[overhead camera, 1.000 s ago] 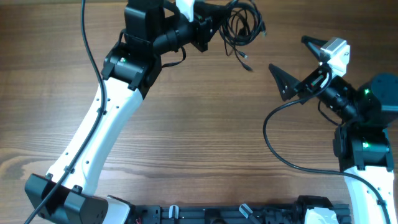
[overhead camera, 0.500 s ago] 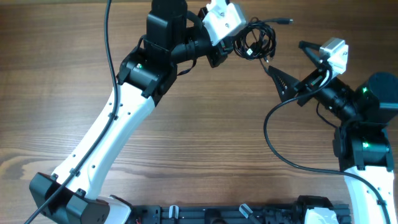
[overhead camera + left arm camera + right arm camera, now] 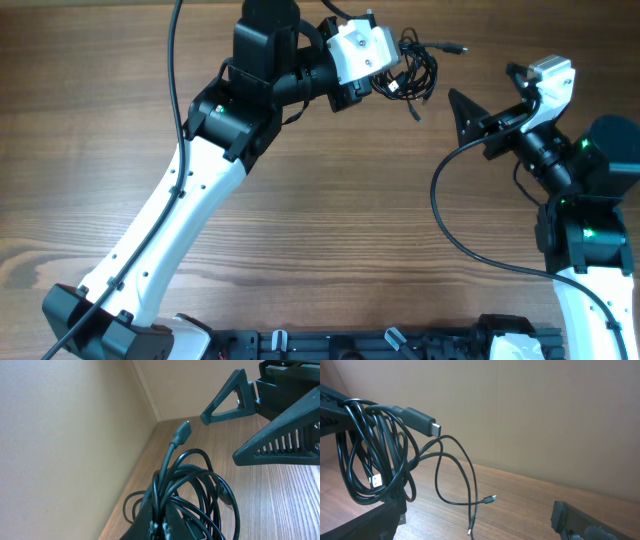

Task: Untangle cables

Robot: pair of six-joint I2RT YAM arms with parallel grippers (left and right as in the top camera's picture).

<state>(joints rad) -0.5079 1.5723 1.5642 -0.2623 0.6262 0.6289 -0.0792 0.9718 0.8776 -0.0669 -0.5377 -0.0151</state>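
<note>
Shifted rightward, cables [image 3: 415,72] hang in clenched left pincer [image 3: 386,82]; right pincer [image 3: 492,96] gapes; dangling plugs [image 3: 490,499] may snag, tightening knot.

"Where are the cables [image 3: 412,72]?"
"Bunched up at the far side of the table [image 3: 320,240]. They hang from the tip of the left gripper [image 3: 383,85], up off the wood."
"And the right gripper [image 3: 487,95]?"
"Just to the right of the bunch, not touching it. The bunch sits between the two grippers."
"Does anything stick out?"
"One plug [image 3: 457,47] pokes out to the right, up top. Two thin ends [image 3: 491,498] dangle down under the bunch."
</note>
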